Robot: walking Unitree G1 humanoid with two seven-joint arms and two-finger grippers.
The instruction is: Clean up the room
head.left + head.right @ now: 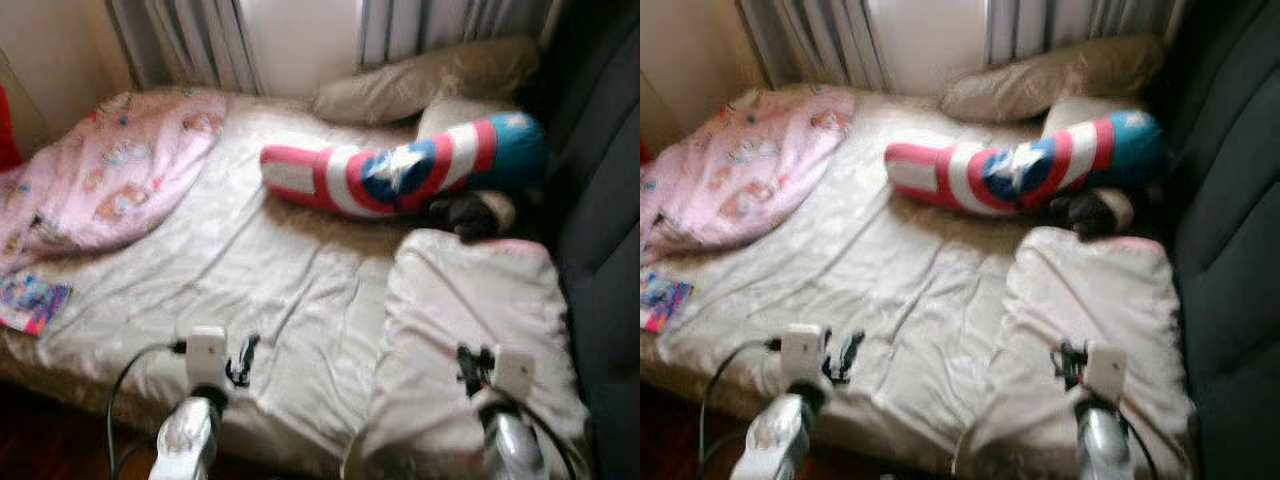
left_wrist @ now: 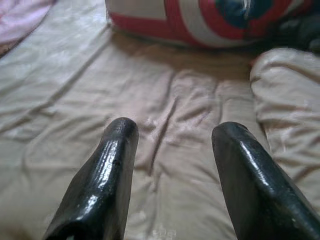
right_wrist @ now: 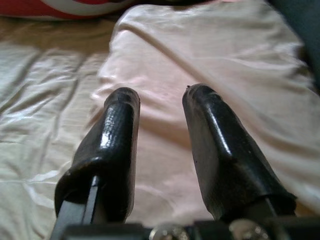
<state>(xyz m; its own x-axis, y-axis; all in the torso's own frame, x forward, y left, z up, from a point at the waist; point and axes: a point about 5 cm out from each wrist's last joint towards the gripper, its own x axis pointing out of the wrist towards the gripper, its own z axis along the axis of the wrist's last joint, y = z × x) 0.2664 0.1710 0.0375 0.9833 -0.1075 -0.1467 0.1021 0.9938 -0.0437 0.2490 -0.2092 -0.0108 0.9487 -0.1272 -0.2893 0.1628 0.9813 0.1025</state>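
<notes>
Both silver arms extended forward, low; left gripper point(image 2: 172, 135) fingers spread apart; right gripper point(image 3: 160, 102) fingers parted, seemingly empty, head views blurred.

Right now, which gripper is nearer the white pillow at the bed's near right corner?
Right. The right gripper hovers directly over the white pillow; the left gripper is over the bare sheet beside it.

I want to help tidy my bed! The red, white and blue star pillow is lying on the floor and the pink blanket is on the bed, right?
Not quite. The star bolster pillow is lying on the bed, near the curtains, not on the floor; the left eye view shows it. The pink blanket is indeed on the bed.
</notes>
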